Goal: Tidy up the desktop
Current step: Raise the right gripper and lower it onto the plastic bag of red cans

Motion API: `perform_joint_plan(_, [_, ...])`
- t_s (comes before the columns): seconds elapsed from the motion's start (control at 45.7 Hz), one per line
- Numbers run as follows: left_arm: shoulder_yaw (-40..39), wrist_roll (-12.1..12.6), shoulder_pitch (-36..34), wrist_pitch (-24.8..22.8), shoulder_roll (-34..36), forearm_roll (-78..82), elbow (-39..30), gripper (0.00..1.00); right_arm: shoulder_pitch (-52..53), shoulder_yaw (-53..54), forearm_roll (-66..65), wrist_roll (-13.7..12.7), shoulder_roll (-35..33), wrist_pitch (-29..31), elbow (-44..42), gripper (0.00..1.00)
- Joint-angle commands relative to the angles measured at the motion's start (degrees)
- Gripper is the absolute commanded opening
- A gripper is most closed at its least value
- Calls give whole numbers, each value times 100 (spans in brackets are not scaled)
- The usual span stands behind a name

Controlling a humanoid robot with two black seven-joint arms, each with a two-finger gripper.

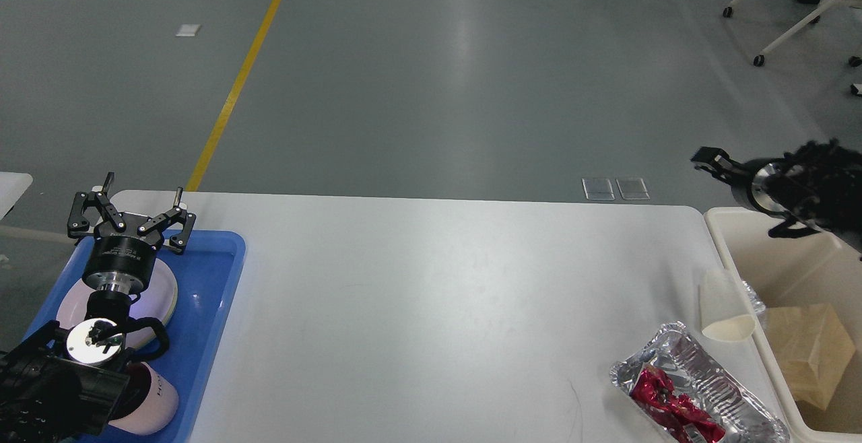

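Observation:
The white desktop (417, 295) fills the lower half of the head view. At its right front lies a foil tray (707, 379) holding a crumpled red wrapper (667, 406). A white paper cup (722, 305) lies on its side beside the bin. My left gripper (143, 187) stands open over the far end of the blue tray, holding nothing. My right gripper (714, 160) hovers above the bin's far left corner, pointing left; it is dark and blurred, so its fingers cannot be told apart.
A blue tray (215, 295) at the left edge holds a pale plate (165, 295) and a pink cup (151, 402). A cream bin (734, 254) off the right edge contains a brown paper bag (808, 349) and a bit of crumpled foil (755, 303). Office chairs stand far right.

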Motion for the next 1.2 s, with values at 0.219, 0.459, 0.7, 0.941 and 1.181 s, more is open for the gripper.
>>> perform_joint_plan(0.219, [0, -1, -8, 0, -1, 0, 0, 96, 2002, -683, 0, 9, 1575, 1477, 1055, 100])
perform_joint_plan(0.459, [0, -1, -8, 0, -1, 0, 0, 96, 3542, -587, 26, 44, 1400, 2443, 2621, 100])
perform_joint_plan(0.7, [0, -1, 1, 0, -1, 0, 0, 96, 4175, -148, 96, 35, 829, 4271, 2700, 100])
perform_joint_plan(0.941, [0, -1, 1, 0, -1, 0, 0, 96, 4536, -208, 70, 0, 494, 4271, 2955, 100])
perform_joint_plan(1.181, [0, -1, 1, 0, -1, 0, 0, 96, 3482, -490, 17, -9, 249, 4271, 2902, 100])
